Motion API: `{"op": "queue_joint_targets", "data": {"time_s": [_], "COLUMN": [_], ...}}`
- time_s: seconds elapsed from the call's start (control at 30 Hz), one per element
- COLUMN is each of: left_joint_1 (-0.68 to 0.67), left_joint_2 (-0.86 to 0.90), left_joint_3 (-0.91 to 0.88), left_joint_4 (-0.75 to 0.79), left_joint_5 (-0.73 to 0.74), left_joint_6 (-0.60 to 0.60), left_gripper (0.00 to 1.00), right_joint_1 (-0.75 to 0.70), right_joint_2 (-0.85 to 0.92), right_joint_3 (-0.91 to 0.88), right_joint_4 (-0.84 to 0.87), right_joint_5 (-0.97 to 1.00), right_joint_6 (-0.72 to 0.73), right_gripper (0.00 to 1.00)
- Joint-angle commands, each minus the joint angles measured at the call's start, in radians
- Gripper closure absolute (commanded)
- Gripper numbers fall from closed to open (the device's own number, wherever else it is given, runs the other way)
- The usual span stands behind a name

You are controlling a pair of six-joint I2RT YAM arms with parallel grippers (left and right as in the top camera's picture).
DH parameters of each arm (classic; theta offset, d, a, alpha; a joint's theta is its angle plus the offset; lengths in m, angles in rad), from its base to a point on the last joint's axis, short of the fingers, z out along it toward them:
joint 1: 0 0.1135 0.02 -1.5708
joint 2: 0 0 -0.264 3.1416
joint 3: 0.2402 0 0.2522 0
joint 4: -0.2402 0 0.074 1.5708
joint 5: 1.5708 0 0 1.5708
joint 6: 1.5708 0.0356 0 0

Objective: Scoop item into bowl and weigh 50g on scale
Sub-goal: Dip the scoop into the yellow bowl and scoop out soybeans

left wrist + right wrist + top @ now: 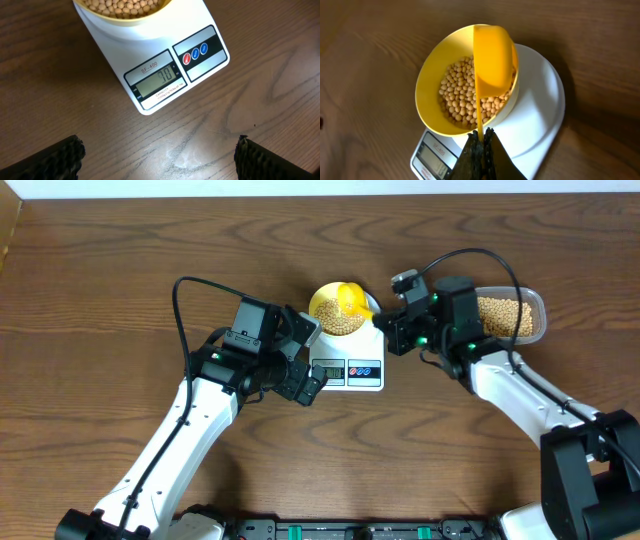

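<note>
Yellow plastic scoop [492, 55] clamped by handle in right gripper [482, 145], long axis straight ahead over round pale-yellow bowl [426, 82] of tan beans [455, 95]; left gripper [160, 157] released, farther off.

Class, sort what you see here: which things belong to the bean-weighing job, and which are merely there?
In the job: beans, bowl, scale, scoop, tub of spare beans.
Merely there: wooden table, black cable.

The brown wooden table [100, 280] carries the white scale [350, 348] and, near it, a clear plastic tub [541, 310].
</note>
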Motion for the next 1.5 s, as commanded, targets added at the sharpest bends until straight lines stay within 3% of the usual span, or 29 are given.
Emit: {"op": "queue_joint_targets", "data": {"time_s": [0.0,0.6,1.47], "left_joint_1": [-0.001,-0.001,-0.001], "left_joint_2": [0.004,0.004,0.004], "left_joint_3": [-0.006,-0.006,-0.006], "left_joint_4": [0.000,0.001,0.000], "left_joint_5": [-0.006,-0.007,-0.006], "left_joint_6": [0.013,0.013,0.013], "left_gripper": [0.02,0.02,0.02], "right_joint_1": [-0.027,-0.038,-0.039], "right_joint_2": [0.010,0.010,-0.002], "right_joint_3": [0.008,0.008,0.008], "right_joint_4": [0.001,0.033,-0.095], "right_joint_5": [-0.041,-0.122,-0.169], "right_joint_6": [0.074,0.072,0.066], "right_gripper": [0.99,0.99,0.99]}}
